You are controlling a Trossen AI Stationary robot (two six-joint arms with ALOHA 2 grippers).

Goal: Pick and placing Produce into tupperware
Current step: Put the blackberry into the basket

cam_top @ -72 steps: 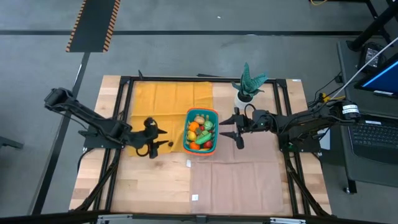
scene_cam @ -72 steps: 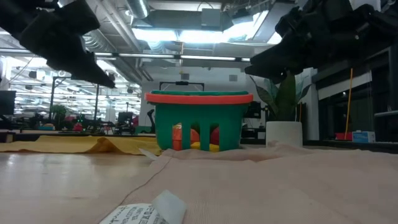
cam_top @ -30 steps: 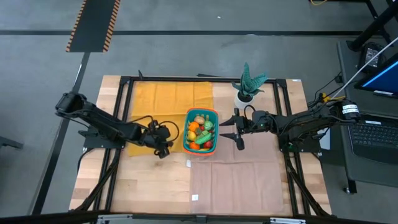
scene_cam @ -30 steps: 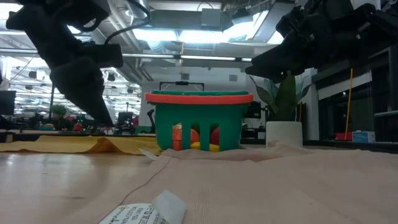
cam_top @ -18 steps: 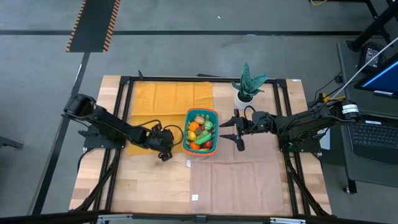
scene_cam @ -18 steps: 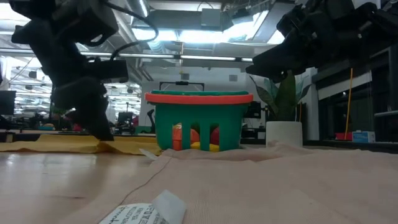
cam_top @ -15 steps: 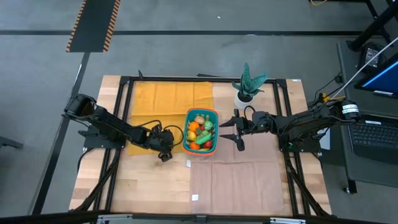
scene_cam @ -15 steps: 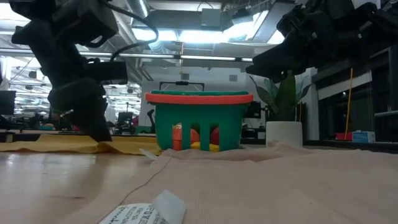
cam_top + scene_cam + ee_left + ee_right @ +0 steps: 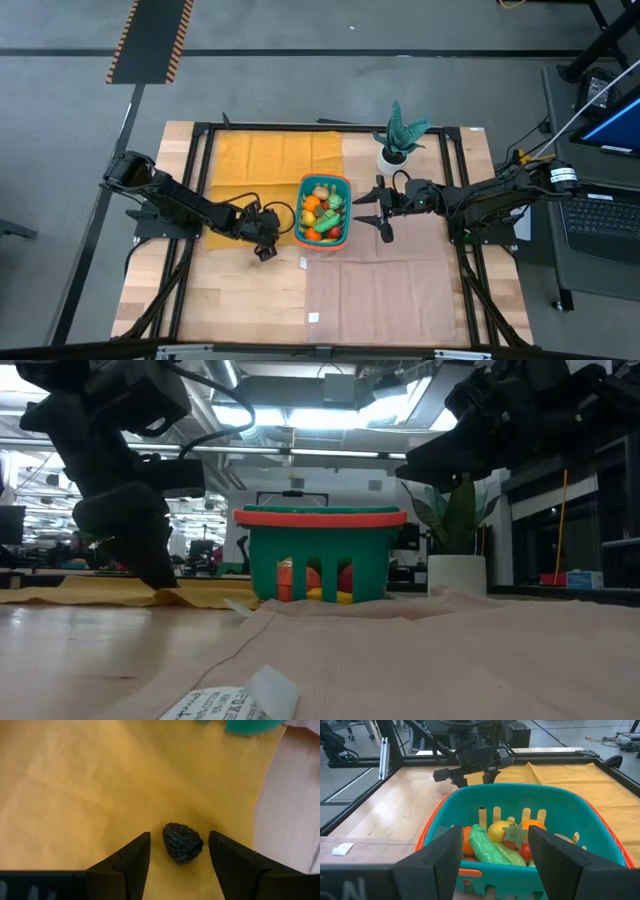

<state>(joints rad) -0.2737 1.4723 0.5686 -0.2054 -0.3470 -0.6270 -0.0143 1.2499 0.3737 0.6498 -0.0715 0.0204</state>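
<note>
Nearing completion: basket [image 9: 323, 210] holding most produce [image 9: 506, 843], left end effector [image 9: 179, 851] straddling, fingers apart, a dark berry [image 9: 182, 842]; right end effector [image 9: 366, 211] waiting open beside the basket.

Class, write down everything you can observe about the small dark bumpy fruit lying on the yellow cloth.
The dark fruit is small, near black and knobbly like a blackberry, roughly rounded and tapering at one end. It lies loose on the yellow cloth, outside the teal basket. The left pincer stands open around it, one finger on each side, with a gap showing on both sides.
</note>
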